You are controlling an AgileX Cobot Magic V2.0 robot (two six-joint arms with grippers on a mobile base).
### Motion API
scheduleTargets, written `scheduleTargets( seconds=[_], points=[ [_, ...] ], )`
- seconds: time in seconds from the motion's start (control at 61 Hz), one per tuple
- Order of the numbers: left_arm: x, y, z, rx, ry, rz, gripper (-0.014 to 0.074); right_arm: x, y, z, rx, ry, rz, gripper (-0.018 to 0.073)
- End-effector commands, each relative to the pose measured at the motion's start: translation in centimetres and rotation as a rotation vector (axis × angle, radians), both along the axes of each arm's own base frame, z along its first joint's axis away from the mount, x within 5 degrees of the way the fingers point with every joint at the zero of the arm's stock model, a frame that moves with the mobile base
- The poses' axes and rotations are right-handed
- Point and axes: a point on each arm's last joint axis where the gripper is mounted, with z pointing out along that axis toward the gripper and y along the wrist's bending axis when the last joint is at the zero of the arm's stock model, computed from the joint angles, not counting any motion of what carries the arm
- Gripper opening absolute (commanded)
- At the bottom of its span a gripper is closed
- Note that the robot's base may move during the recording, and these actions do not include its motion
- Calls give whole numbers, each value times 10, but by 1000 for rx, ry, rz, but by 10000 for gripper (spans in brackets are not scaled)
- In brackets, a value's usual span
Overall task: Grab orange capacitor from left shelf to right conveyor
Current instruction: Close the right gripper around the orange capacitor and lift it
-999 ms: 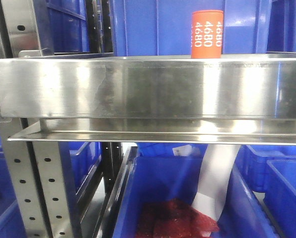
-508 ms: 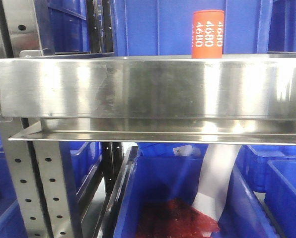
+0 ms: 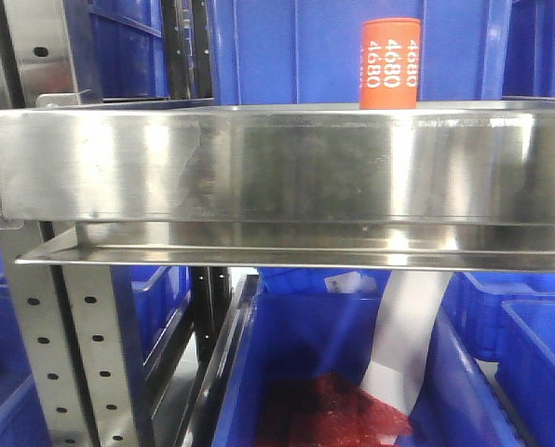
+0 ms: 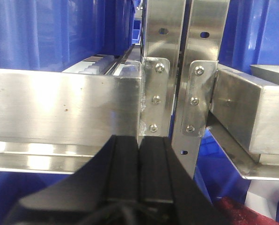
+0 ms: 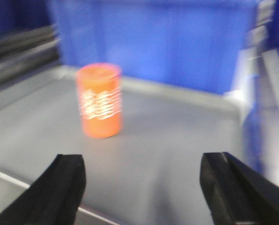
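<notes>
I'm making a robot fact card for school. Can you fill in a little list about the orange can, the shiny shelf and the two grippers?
orange capacitor: upright on the left shelf, nothing touching it, "4680" in white down its side
left shelf: shiny steel; its tall front lip hides the capacitor's base in the front view
right gripper: open, over the shelf floor, capacitor ahead and not between the fingers; view blurred
left gripper: shut, holding nothing, facing the shelf's front lip
blue bin: below the shelf, red material inside
right conveyor: not in view
</notes>
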Motion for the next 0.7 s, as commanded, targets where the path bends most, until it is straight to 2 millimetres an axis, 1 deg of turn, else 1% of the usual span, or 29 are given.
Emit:
scheduleTargets(
  seconds=[0.0, 0.066, 0.197, 0.344, 0.491, 0.573, 0.688],
  points=[
    [-1, 1, 10, -15, -103, 8, -127, 18, 14, 18, 53, -167, 30, 620],
    [-1, 1, 10, -15, -103, 8, -127, 32, 25, 13, 59, -183, 48, 620],
    [-1, 1, 10, -15, -103, 8, -127, 59, 37, 11, 62, -195, 45, 620],
    [-1, 1, 10, -15, -103, 8, -127, 85, 48, 14, 97, -212, 36, 620],
    [-1, 1, 10, -15, -103, 8, -127, 107, 57, 8, 145, -210, 24, 620],
    [-1, 1, 10, -15, -103, 8, -127, 120, 62, -1, 141, -203, 21, 620],
    [-1, 1, 10, -15, -103, 8, -127, 134, 68, -19, 128, -180, 17, 620]
  ],
)
